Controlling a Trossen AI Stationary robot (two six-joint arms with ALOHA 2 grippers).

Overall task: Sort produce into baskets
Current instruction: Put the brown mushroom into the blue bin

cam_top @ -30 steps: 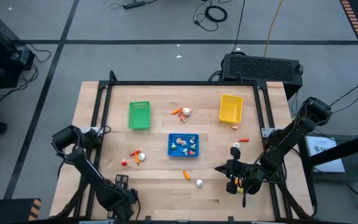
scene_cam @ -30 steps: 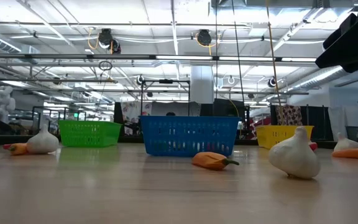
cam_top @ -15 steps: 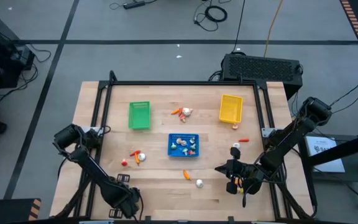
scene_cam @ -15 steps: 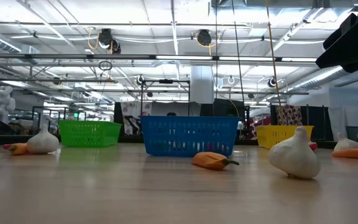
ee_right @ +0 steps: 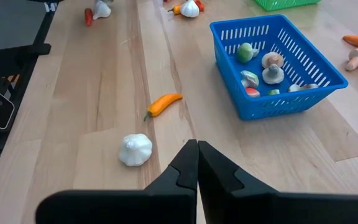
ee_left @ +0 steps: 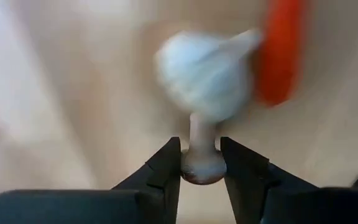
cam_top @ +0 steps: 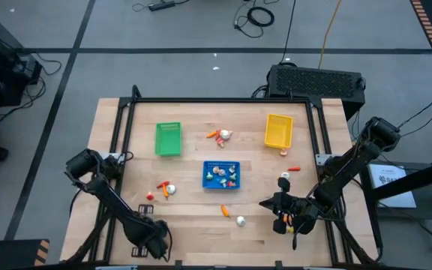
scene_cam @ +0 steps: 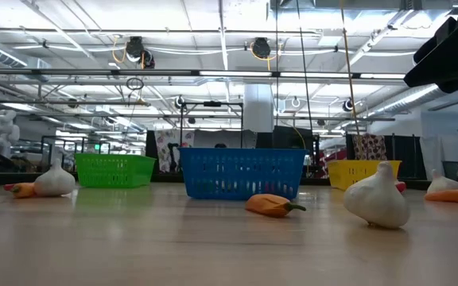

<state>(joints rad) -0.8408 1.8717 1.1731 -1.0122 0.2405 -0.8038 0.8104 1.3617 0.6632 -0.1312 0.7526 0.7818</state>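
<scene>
left gripper (ee_left: 200, 167) pinching mushroom (ee_left: 201, 154) by its cap | right gripper (ee_right: 197, 163) pressed together, idle | thin grip, your mushroom could twist out mid-lift

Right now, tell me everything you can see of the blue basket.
The blue basket is a small rectangular tray of what looks like plastic, with slotted sides and an open top, standing upright and level on the wooden table. Seen from above it sits mid-table, nearer the arms than the green and yellow baskets. Several small produce pieces lie inside: white, green and red bits, among them mushroom-like shapes. Neither gripper touches it. An orange pepper-like piece lies apart from it on the table.
</scene>
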